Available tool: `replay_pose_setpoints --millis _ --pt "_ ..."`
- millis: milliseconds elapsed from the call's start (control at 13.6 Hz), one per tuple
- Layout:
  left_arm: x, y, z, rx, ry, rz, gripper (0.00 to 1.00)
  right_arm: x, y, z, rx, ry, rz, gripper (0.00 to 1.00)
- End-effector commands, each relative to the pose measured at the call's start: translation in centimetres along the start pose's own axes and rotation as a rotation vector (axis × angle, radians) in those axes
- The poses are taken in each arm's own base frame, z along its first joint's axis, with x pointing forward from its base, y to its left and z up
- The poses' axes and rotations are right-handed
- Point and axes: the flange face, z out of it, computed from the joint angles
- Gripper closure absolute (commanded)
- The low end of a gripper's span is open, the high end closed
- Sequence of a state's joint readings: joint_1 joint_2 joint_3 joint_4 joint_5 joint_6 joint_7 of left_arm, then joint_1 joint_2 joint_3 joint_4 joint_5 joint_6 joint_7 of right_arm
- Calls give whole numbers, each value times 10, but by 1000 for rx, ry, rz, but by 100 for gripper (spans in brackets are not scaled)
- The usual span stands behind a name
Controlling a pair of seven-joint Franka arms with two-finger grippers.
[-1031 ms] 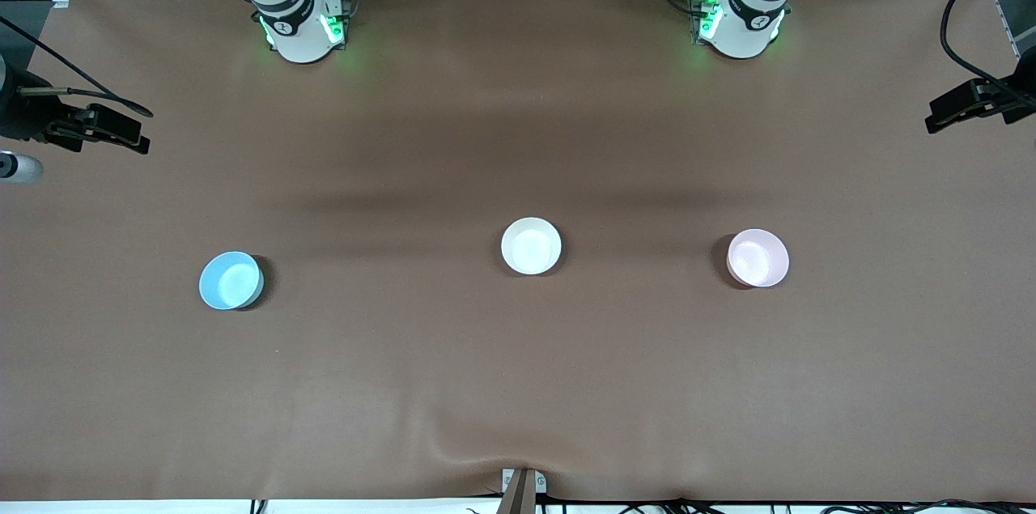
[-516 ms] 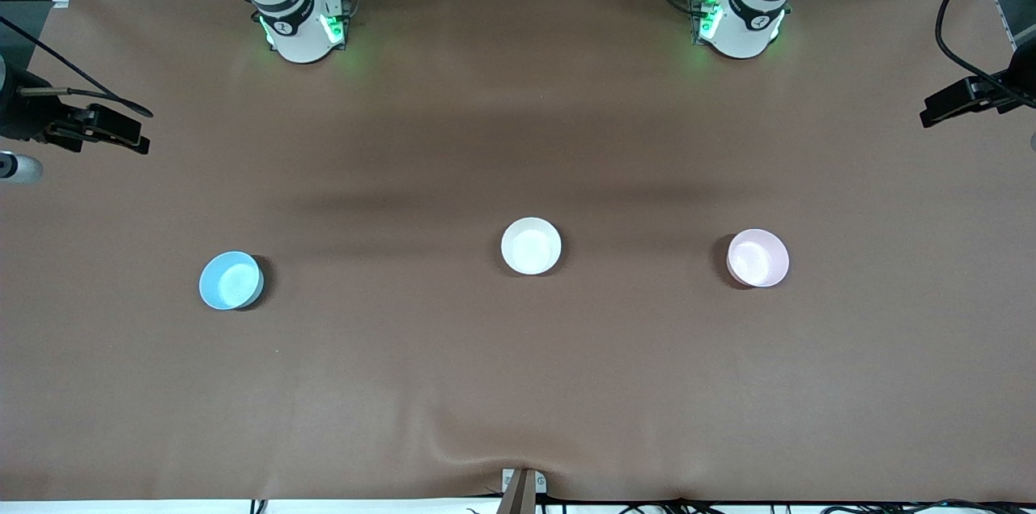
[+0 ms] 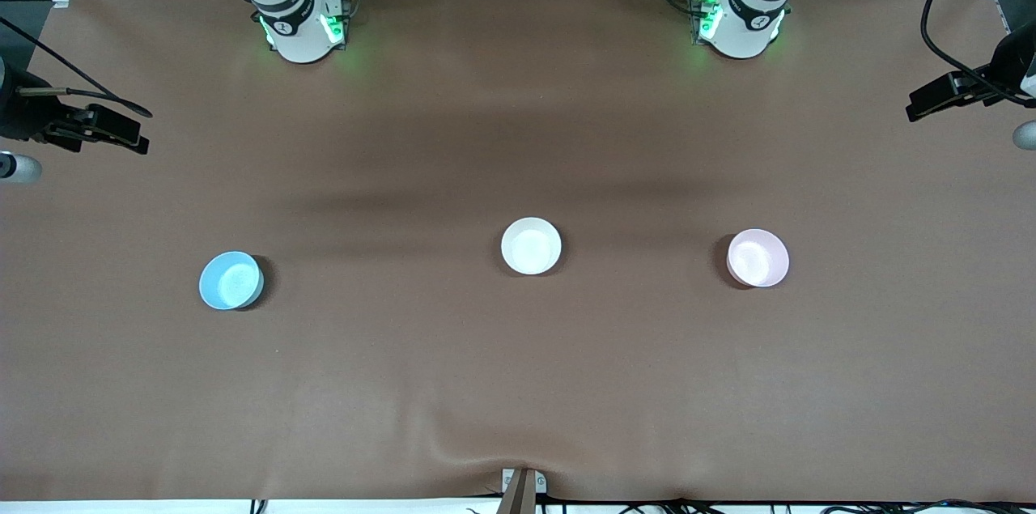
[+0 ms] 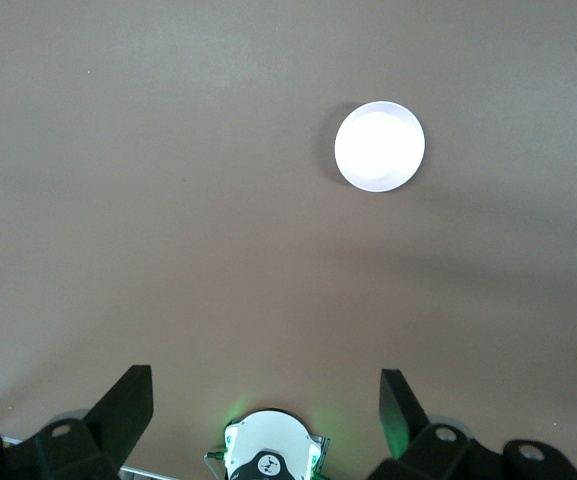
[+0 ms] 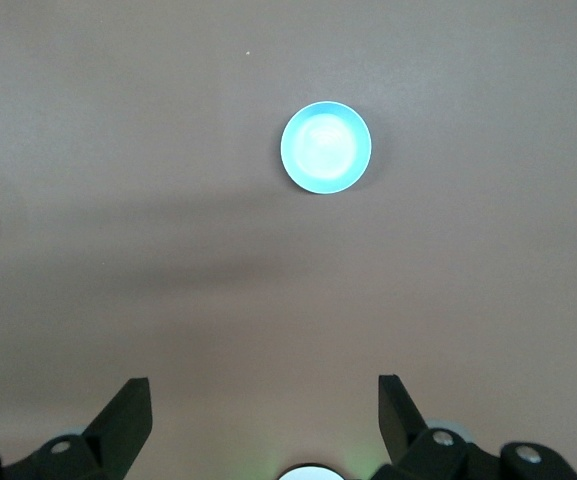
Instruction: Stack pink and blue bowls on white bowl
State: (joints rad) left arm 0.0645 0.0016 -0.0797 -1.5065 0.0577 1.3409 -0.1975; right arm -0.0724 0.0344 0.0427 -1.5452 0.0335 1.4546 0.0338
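Trouble is most likely at the rims: smooth plastic could slip from a claw, or a bowl could be set down off-centre and tip. The left claw (image 4: 265, 400) and right claw (image 5: 263, 405) are held high over the tabletop (image 3: 518, 384), fingers apart, empty. The white bowl (image 3: 531, 246) sits between the blue bowl (image 3: 231, 280) and pink bowl (image 3: 757, 257), well apart on wrinkled brown covering.

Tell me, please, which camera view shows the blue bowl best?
The right wrist view: the blue bowl sits large and unobstructed, seen straight into its hollow. The front view shows it smaller, toward the right arm's end of the table. The left wrist view does not show it.
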Motion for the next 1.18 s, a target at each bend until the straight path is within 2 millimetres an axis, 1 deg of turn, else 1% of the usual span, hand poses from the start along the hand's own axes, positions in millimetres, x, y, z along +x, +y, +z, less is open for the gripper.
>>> replay_pose_setpoints --millis 0,74,221,516,663,736,1105 --pt "-8 -2 -11 14 26 2 0 0 4 0 -5 1 20 0" --pt "-11 -3 -15 13 34 2 0 1 3 2 -5 -2 19 0" --pt "-12 -5 -17 10 41 3 0 4 3 6 -5 -8 19 0" --pt "-10 -3 -11 11 43 8 0 10 0 11 -5 -2 18 0" --pt "-9 -2 -9 7 67 9 0 11 4 15 -4 -11 22 0" --pt "-9 -2 -9 6 74 10 0 15 5 22 -4 -25 24 0" --pt "-6 -1 -2 5 73 13 0 30 8 40 -3 -31 31 0"
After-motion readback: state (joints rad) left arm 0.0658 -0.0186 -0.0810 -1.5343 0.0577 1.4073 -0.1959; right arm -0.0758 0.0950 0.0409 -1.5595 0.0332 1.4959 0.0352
